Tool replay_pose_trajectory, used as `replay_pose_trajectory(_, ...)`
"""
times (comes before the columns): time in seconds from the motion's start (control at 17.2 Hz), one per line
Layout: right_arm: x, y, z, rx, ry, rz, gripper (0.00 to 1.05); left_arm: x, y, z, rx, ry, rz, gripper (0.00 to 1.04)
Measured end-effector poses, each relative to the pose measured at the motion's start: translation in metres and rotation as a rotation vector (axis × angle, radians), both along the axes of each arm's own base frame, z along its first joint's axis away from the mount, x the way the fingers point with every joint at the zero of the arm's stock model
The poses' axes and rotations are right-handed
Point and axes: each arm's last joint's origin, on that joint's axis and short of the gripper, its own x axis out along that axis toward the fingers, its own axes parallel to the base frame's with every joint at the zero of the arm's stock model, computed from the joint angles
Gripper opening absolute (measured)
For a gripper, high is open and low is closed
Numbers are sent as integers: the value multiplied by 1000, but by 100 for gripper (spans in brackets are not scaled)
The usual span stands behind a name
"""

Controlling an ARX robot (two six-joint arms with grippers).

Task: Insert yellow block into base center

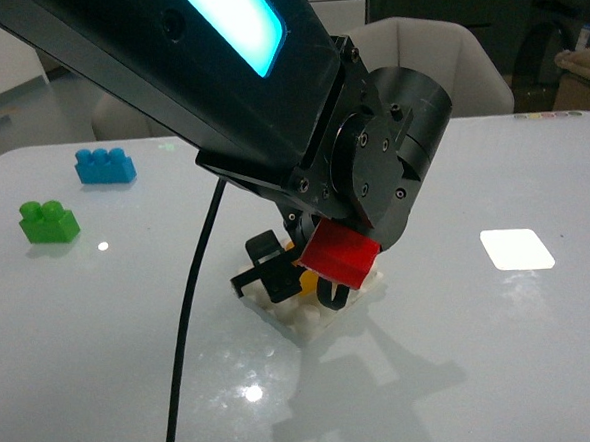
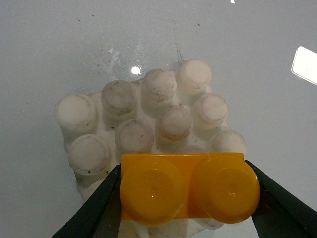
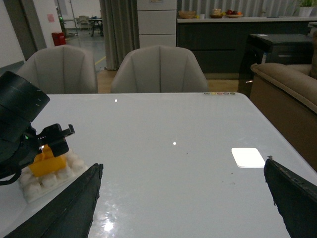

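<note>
The yellow block [image 2: 188,186], a two-stud brick, sits between the black fingers of my left gripper [image 2: 185,191], which is shut on it. It rests over the near side of the white studded base [image 2: 148,119]; several of the base's studs show beyond it. In the front view the left arm hides most of this: only a sliver of the yellow block [image 1: 304,277] and the base's edge [image 1: 306,320] show under the left gripper [image 1: 299,281]. From the right wrist view the yellow block [image 3: 47,163] sits on the base [image 3: 47,181]. My right gripper [image 3: 183,203] is open over bare table.
A green brick [image 1: 48,221] and a blue brick [image 1: 104,166] lie at the far left of the white table [image 1: 483,350]. A bright light patch [image 1: 517,248] lies to the right. Two chairs [image 3: 158,69] stand beyond the table's far edge.
</note>
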Motion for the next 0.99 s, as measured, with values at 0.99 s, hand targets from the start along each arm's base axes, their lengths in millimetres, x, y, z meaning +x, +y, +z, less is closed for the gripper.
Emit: replay_pose_trajectory(0.99,0,0,0,0,0,0,98,12,-11,0,38,2,81,62)
